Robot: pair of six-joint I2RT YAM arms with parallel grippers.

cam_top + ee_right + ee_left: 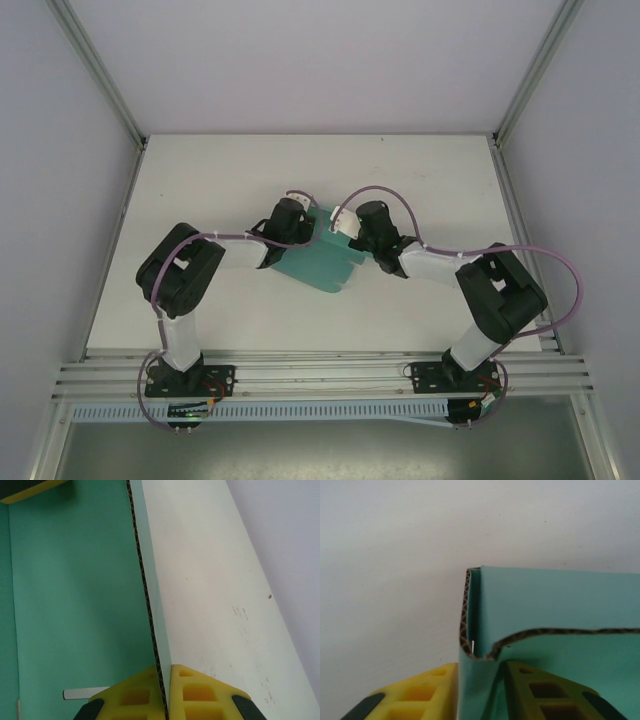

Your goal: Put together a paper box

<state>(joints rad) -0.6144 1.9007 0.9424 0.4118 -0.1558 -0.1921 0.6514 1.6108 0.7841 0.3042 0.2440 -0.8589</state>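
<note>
- paper box (pixel 322 262) sits mid-tabletop (pixel 430 180), between the two hands, both equally near.
- right hand (pixel 166 676) is clamped on an upright wall's edge.
- left hand (pixel 480 675) straddles the corner wall; whether it pinches, cannot tell.

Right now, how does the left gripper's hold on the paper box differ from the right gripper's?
The right gripper pinches its fingers together on a thin, straight wall of the paper box; the left gripper holds its fingers wider apart, straddling a wall at a corner. The card edge at the left gripper is curved; at the right gripper it is straight. Both straddle an upright teal wall.
</note>
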